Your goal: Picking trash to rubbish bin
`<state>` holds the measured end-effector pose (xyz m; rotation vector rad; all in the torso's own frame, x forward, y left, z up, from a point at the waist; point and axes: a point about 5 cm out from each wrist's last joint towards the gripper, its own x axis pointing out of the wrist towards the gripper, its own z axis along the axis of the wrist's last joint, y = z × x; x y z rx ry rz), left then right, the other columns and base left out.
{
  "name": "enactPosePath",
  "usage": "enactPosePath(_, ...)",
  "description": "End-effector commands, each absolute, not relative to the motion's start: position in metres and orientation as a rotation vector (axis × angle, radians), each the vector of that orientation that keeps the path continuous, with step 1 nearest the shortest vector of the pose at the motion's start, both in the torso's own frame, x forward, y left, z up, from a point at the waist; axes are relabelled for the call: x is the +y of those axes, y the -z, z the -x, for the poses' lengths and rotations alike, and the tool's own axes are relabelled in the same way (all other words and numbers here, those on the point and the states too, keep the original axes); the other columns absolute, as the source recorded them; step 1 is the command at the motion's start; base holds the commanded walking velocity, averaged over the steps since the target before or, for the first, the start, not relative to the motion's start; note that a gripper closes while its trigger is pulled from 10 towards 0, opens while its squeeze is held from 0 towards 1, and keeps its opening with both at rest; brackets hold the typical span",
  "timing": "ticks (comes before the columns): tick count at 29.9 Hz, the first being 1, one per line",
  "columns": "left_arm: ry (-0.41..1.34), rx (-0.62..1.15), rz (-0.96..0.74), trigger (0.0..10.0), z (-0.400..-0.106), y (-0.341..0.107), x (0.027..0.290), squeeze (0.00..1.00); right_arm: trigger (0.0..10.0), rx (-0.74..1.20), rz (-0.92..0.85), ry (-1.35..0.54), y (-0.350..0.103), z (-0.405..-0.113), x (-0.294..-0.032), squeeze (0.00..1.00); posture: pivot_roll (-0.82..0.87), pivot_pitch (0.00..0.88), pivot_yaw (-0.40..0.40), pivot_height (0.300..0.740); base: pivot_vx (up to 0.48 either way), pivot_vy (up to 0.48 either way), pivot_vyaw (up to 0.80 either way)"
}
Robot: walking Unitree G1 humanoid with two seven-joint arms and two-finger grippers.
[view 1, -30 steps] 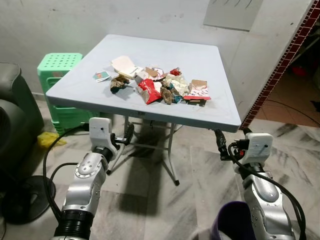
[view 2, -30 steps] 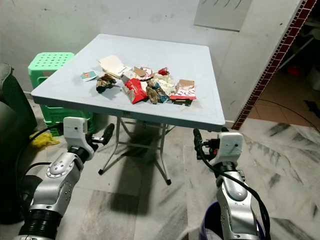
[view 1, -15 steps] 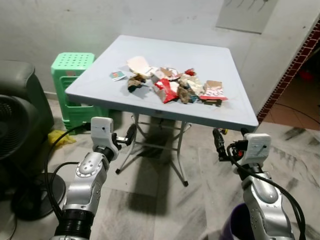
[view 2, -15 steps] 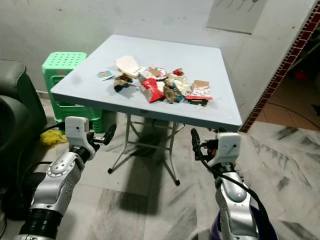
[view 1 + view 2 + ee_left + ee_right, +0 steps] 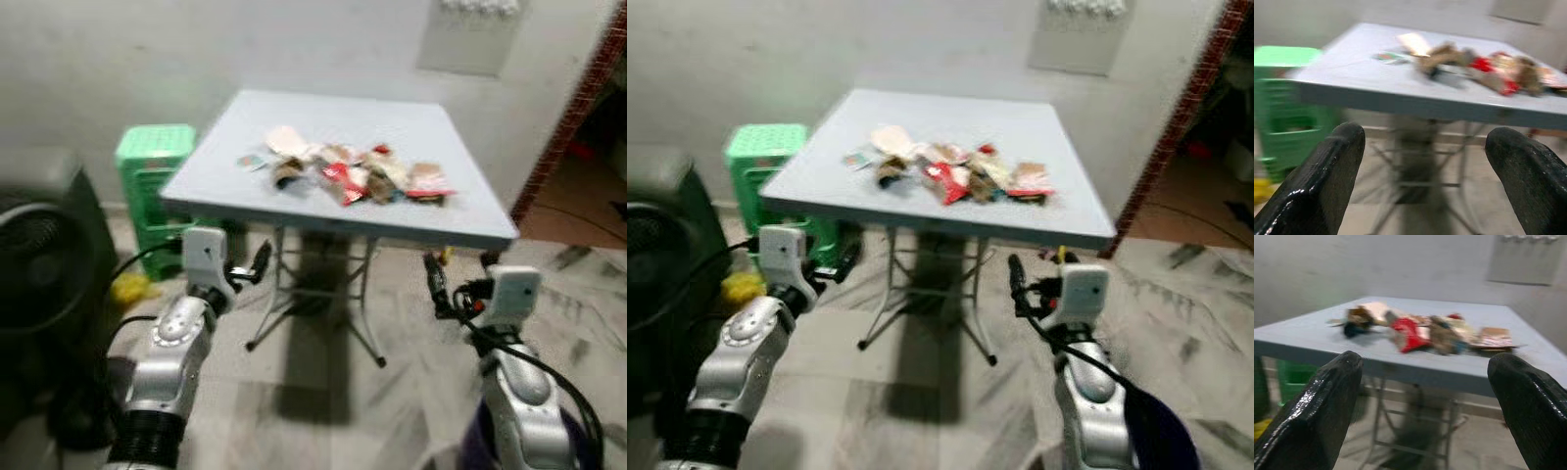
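- Trash [image 5: 345,172] lies in a loose pile at the middle of the bench top; judged from this, no piece has been collected and the whole pick-up is still to do.
- Bench [image 5: 451,211] is a pale folding table on crossed metal legs, standing ahead of the robot near the wall. Both arms are short of its near edge.
- Green stool [image 5: 153,157] stands just beside the bench on the robot's left, and a dark fan [image 5: 39,264] is nearer on the same side. Neither is part of the task.
- Purple rounded object [image 5: 1161,431] shows low beside the right arm. It may be the rubbish bin, but too little is visible to confirm.
- Left gripper [image 5: 1430,171] is held a little above bench height, fingers spread wide, nothing between them.
- Right gripper [image 5: 1425,406] is at a matching height on the other side, fingers likewise spread and empty, aimed toward the pile.
- Red wrapper [image 5: 1406,333] lies near the front of the pile, with a tan paper piece [image 5: 286,140] and a small card [image 5: 250,162] toward the robot's left.
- Remaining steps, as a judgement: close in on the bench, move a gripper out over the top, grasp one item, carry it to the bin, repeat.
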<state>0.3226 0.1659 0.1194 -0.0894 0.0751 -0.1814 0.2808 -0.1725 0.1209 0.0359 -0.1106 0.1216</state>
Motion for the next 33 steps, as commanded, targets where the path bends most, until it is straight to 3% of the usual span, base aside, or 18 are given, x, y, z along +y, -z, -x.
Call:
enactPosePath(1,0.204,0.08,0.09,10.0,-0.324,-0.1209,0.154,0.0,10.0,-0.113,-0.029,-0.094,-0.1239,-0.28,-0.1829,0.0,-0.02,0.0,-0.027,0.74,0.0,0.0,0.0)
enactPosePath(24,0.206,0.108,0.093,10.0,-0.3238,-0.1195,0.1528,0.0,10.0,-0.101,-0.036,-0.088,-0.1235,-0.2795,-0.1862,0.0,-0.02,0.001,-0.031,0.74,0.0,0.0,0.0)
enactPosePath(33,0.215,0.105,0.099,10.0,-0.3236,-0.1208,0.1528,0.0,10.0,-0.098,-0.035,-0.086,-0.1223,-0.2782,-0.1861,0.0,-0.02,0.003,-0.03,0.74,0.261,0.0,0.0)
